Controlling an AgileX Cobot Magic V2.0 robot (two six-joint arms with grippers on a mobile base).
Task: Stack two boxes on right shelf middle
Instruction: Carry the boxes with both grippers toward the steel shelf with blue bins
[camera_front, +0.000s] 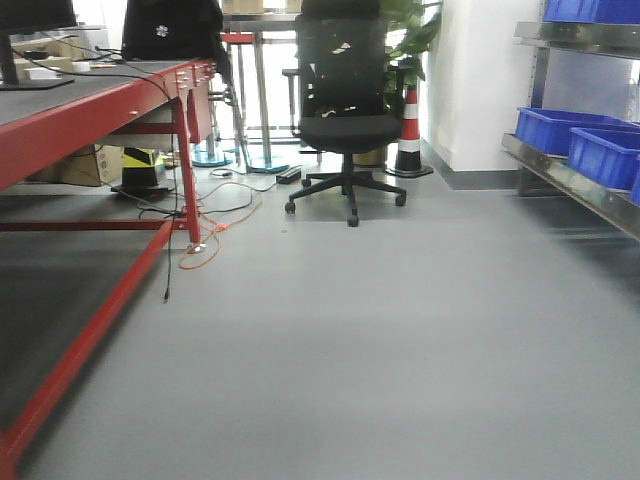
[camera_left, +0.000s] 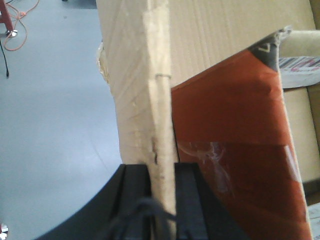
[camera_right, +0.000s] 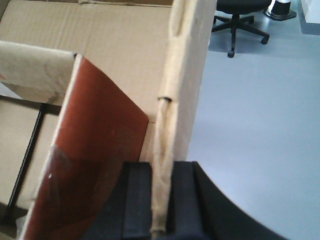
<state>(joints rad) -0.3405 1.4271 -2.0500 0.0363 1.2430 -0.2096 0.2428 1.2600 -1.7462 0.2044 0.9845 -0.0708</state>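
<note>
**Status: transport phase, no box placed.**

1. Left gripper (camera_left: 161, 172): closed on the box (camera_left: 135, 75). Its two black fingers pinch one upright cardboard wall at the bottom centre of the left wrist view.
2. Right gripper (camera_right: 161, 167): closed on the same kind of wall, bottom centre of the right wrist view. Judged from the mirrored layout, both arms hold opposite walls of one box.
3. Box contents: a red-brown panel (camera_left: 235, 130) leans inside, right of the gripped wall in the left wrist view. Whether a second box is in view cannot be told.
4. Box position: held between the arms with bare floor (camera_front: 400, 330) showing past each gripped wall. It does not appear in the front view.
5. Shelf (camera_front: 575, 187): at the right edge of the front view, well apart from the robot. The tier shown carries blue bins (camera_front: 560, 130). No box rests on it. Which tier is the middle one cannot be told.

**Outstanding, as judged:** approach the shelf, set down this box, fetch the second box, stack it.
</note>
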